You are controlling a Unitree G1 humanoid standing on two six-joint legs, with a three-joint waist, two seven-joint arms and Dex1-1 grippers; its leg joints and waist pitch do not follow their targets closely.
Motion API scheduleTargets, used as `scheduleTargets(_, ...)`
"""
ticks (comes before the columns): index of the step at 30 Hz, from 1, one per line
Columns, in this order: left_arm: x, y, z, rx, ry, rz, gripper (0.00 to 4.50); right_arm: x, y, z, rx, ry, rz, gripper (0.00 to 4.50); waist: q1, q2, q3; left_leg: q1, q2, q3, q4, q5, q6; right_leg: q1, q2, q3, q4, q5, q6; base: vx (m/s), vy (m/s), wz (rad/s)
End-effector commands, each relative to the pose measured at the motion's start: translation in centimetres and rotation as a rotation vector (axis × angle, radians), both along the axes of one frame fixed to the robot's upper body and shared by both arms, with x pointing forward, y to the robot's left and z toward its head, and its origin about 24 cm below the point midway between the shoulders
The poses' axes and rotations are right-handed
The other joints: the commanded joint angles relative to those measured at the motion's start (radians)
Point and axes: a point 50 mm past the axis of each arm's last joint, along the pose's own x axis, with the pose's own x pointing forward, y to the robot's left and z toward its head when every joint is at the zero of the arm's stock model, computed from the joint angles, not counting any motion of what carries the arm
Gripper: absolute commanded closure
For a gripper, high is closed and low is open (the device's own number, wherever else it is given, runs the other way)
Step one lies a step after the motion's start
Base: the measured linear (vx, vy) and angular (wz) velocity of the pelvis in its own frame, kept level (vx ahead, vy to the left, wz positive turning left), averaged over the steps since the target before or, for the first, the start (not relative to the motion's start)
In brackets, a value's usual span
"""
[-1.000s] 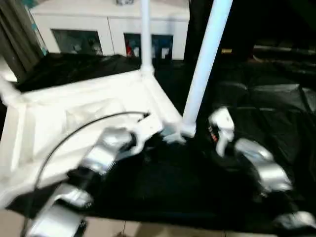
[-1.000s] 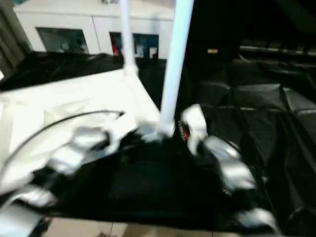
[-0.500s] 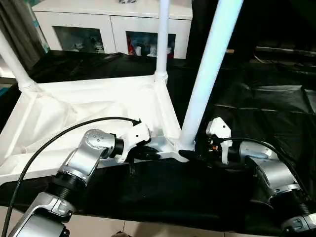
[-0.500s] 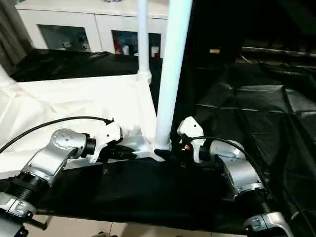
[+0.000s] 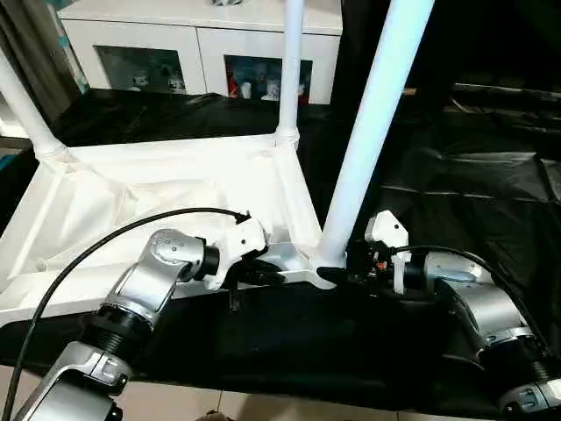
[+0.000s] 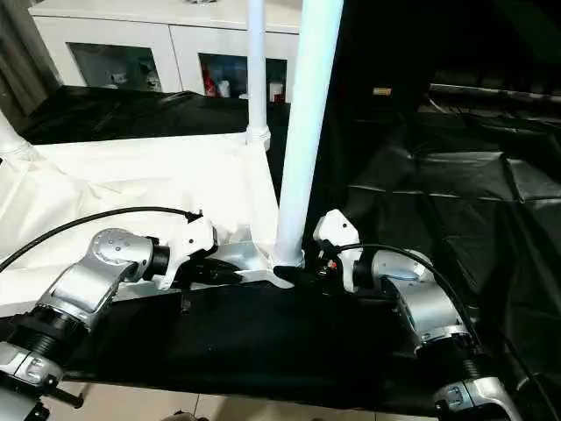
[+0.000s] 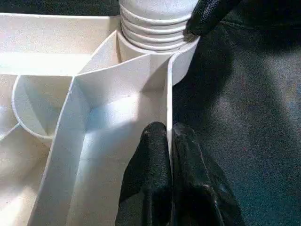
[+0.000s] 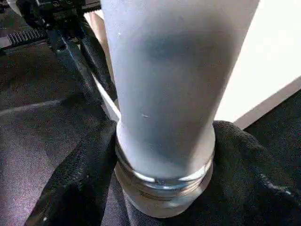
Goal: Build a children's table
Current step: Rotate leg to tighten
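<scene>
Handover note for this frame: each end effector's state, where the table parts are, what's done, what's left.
Left end effector: shut on the near rim of the white plastic square tabletop, which lies ribbed side up on the black cloth.
Right end effector: fingers around the base of the near white tubular leg, which stands in its round corner socket.
Done: three legs stand upright in corner sockets.
Left: threads show above the near socket, so that leg probably needs tightening; a fourth leg; turning the table upright.

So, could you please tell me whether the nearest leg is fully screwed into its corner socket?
Not fully. The nearest leg stands upright in the corner socket, but thread rings remain exposed above the rim.
</scene>
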Motion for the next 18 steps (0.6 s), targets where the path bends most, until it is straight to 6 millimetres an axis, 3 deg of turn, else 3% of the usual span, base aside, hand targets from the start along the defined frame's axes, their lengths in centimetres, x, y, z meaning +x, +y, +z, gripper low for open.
scheduleTargets(1,-0.8,-0.9,-0.3,-0.046,0.045,-0.068,4.50,0.0,0.0,0.0,0.000,-0.009,-0.001,1.73,0.005,-0.018,-0.058,0.011,0.048,-0.015,-0.060,-0.167,0.078,0.045,-0.056,0.026,-0.065,-0.126,-0.260,0.000,0.000,0.00)
scheduleTargets(6,0.2,-0.9,-0.9,-0.009,0.007,0.058,4.50,1.1,-0.4,-1.3,-0.034,-0.001,-0.174,1.75,0.001,-0.017,-0.056,0.011,0.047,-0.015,-0.061,-0.188,0.063,0.041,-0.056,0.026,-0.068,-0.159,-0.259,0.000,0.000,0.00)
scheduleTargets(8,0.8,-1.1,-1.2,-0.001,-0.003,0.117,4.50,1.5,-0.6,-1.9,-0.062,-0.001,-0.242,1.75,-0.006,-0.016,-0.049,0.015,0.045,-0.019,-0.067,-0.261,0.025,0.038,-0.057,0.025,-0.080,-0.289,-0.233,0.000,0.000,0.00)
scheduleTargets(11,2.7,-2.5,-1.8,0.013,-0.023,0.350,4.50,3.1,-0.2,-3.6,-0.064,0.036,-0.594,1.76,-0.015,-0.016,-0.047,0.020,0.042,-0.026,-0.073,-0.324,-0.019,0.033,-0.059,0.024,-0.089,-0.407,-0.192,0.000,0.000,0.00)
scheduleTargets(12,2.7,-2.5,-1.8,0.013,-0.023,0.350,4.50,3.1,-0.2,-3.6,-0.064,0.036,-0.594,1.76,-0.018,-0.020,-0.049,0.017,0.042,-0.025,-0.072,-0.320,-0.022,0.036,-0.058,0.025,-0.088,-0.403,-0.188,0.000,0.000,0.00)
scheduleTargets(13,3.4,-3.7,-1.8,0.009,-0.048,0.433,4.50,3.7,0.6,-3.9,-0.067,0.021,-0.736,1.76,-0.018,-0.016,-0.049,0.021,0.040,-0.023,-0.072,-0.319,-0.024,0.025,-0.057,0.028,-0.092,-0.391,-0.182,0.000,0.000,0.00)
scheduleTargets(14,3.6,-4.2,-1.8,0.006,-0.052,0.466,4.50,3.9,1.0,-4.0,-0.055,0.034,-0.801,1.76,-0.018,-0.017,-0.051,0.022,0.039,-0.024,-0.071,-0.321,-0.023,0.027,-0.057,0.027,-0.093,-0.391,-0.179,0.000,0.000,0.00)
scheduleTargets(18,4.1,-5.4,-1.8,0.013,-0.074,0.510,4.50,4.2,2.8,-4.1,-0.063,0.022,-0.843,1.76,-0.013,-0.016,-0.053,0.017,0.038,-0.022,-0.071,-0.303,-0.009,0.030,-0.056,0.028,-0.093,-0.354,-0.172,0.000,0.000,0.00)
